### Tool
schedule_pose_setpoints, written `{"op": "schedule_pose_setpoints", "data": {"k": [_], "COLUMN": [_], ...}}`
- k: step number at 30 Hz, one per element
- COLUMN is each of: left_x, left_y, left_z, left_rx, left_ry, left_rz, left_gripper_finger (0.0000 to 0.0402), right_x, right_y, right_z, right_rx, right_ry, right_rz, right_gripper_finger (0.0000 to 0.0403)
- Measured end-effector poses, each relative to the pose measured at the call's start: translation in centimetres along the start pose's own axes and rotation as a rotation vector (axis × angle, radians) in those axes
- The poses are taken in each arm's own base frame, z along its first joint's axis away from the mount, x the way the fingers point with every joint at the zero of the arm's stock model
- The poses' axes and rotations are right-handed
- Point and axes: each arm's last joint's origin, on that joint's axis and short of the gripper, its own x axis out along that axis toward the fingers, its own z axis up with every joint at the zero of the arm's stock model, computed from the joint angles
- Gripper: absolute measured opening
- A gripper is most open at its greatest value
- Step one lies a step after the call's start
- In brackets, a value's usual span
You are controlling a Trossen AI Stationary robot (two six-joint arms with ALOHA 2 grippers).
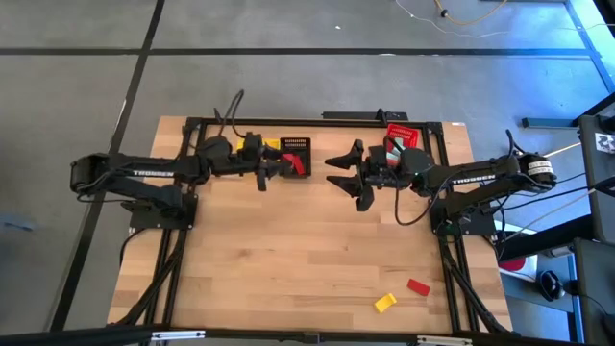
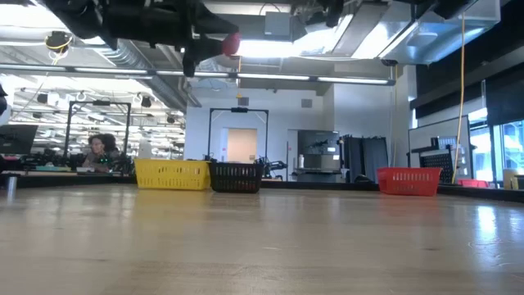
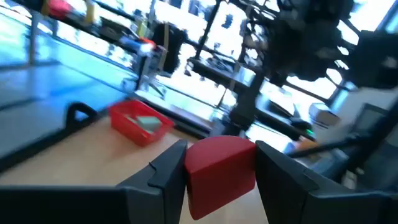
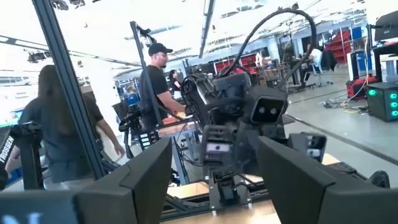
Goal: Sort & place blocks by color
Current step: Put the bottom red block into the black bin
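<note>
The left gripper (image 3: 219,171) is clamped on a smooth red block (image 3: 220,167), held above the slotted black basket (image 1: 296,146). The right gripper (image 1: 348,177), fingers spread and empty, hangs beside the red basket (image 1: 405,132). A yellow block (image 1: 384,303) and another red piece (image 1: 418,286) lie well apart from both.

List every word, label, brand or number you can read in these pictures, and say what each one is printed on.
"TROSSEN" on the left arm, in the high view.
"TROSSEN" on the right arm, in the high view.
"TROSSEN", cut off by the picture's edge, runs up a dark part in the right wrist view.
A black and white square marker at the high view's right edge carries no letters.
Nothing readable shows on the baskets, the blocks or the table.
</note>
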Motion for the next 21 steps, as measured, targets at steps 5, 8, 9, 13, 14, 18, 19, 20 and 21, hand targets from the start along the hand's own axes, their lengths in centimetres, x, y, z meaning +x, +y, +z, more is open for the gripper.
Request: {"op": "schedule_pose_setpoints", "data": {"k": [5,8,9,13,14,18,19,20,21], "left_x": [0.0,0.0,0.0,0.2,0.5,2.7,3.6,4.6,5.5], "left_y": [-0.9,-1.1,-1.1,-0.6,-0.3,1.8,2.2,2.7,3.3], "left_z": [-0.4,-0.6,-0.6,-0.6,-0.6,-0.3,-0.1,-0.2,-0.6], "left_rx": [-0.002,0.012,0.024,0.118,0.128,0.140,0.149,0.163,0.175], "left_ry": [0.016,0.019,0.012,0.035,0.065,0.237,0.273,0.314,0.368], "left_rz": [-0.063,-0.045,-0.034,0.079,0.137,0.247,0.250,0.254,0.264], "left_gripper_finger": [0.0155,0.0155,0.0155,0.0155,0.0155,0.0155,0.0155,0.0155,0.0155], "right_x": [0.0,0.0,0.0,0.0,0.0,0.0,0.0,0.0,0.0], "right_y": [-0.1,-0.2,-0.2,-0.1,-0.1,-0.2,-0.1,-0.1,-0.1], "right_z": [0.0,0.0,0.0,0.0,0.0,0.0,0.0,0.0,0.0], "right_rx": [0.001,0.001,0.001,0.026,0.035,0.050,0.050,0.050,0.051], "right_ry": [-0.013,-0.014,-0.014,-0.015,-0.015,-0.015,-0.015,-0.015,-0.015], "right_rz": [-0.047,-0.051,-0.051,-0.050,-0.050,-0.050,-0.050,-0.050,-0.050], "right_gripper_finger": [0.0236,0.0236,0.0236,0.0236,0.0236,0.0236,0.0236,0.0236,0.0236]}}
